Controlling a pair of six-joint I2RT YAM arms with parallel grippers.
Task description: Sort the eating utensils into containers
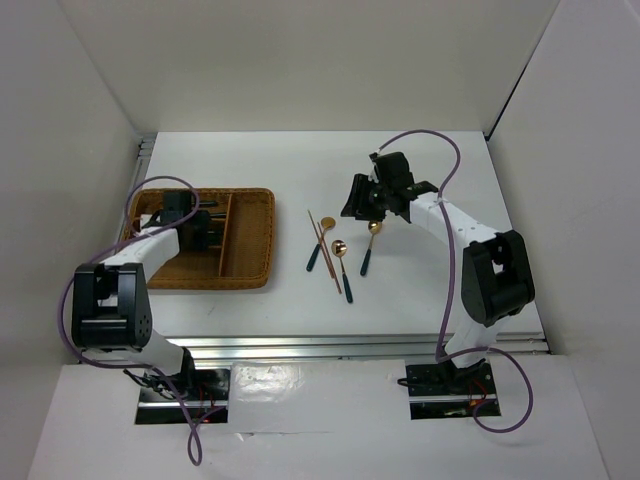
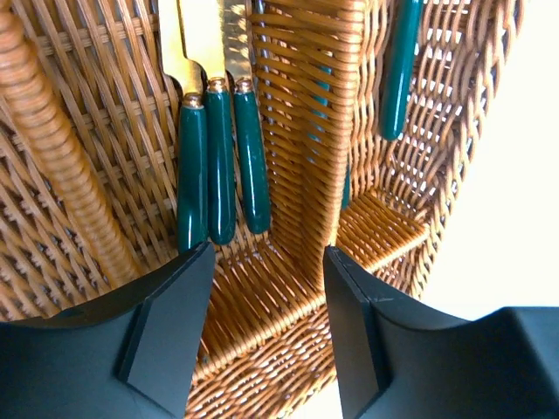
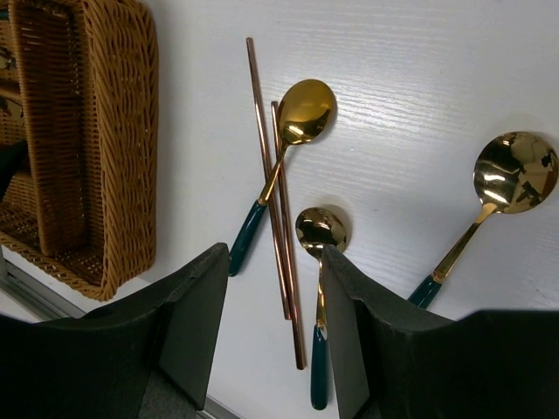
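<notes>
**Jaws apart over the tray; spoons and chopsticks lie to its right**

We see the left gripper (image 2: 266, 327) low inside the tray (image 1: 258, 283). It is released, its fingers (image 2: 179, 327) spread with only wicker floor between them and nothing in its grasp. Left of the tray's divider (image 2: 306, 157), three utensils (image 2: 218, 166) lie side by side, teal handles toward the gripper and gold blades pointing away. The leftmost handle ends right at the left finger, and we cannot tell whether they touch. Right of the divider lies one more teal handle (image 2: 400, 78), its head out of frame.

On the white table (image 1: 450, 290), just right of the tray, a pair of gold chopsticks (image 3: 279, 218) lies close together. The first spoon (image 3: 306, 112) lies across them, its teal handle on the tray side and its bowl on the far side. The small spoon (image 3: 319, 297) lies just beside the chopsticks, on the side away from the tray. The third spoon (image 3: 489, 218) lies apart from the group, farthest from the tray.

The right gripper (image 3: 271, 336) hovers above the table on that far side, jaws apart and empty. From its wrist camera, the chopsticks' near ends and the small spoon's handle show in the gap between its fingers.
</notes>
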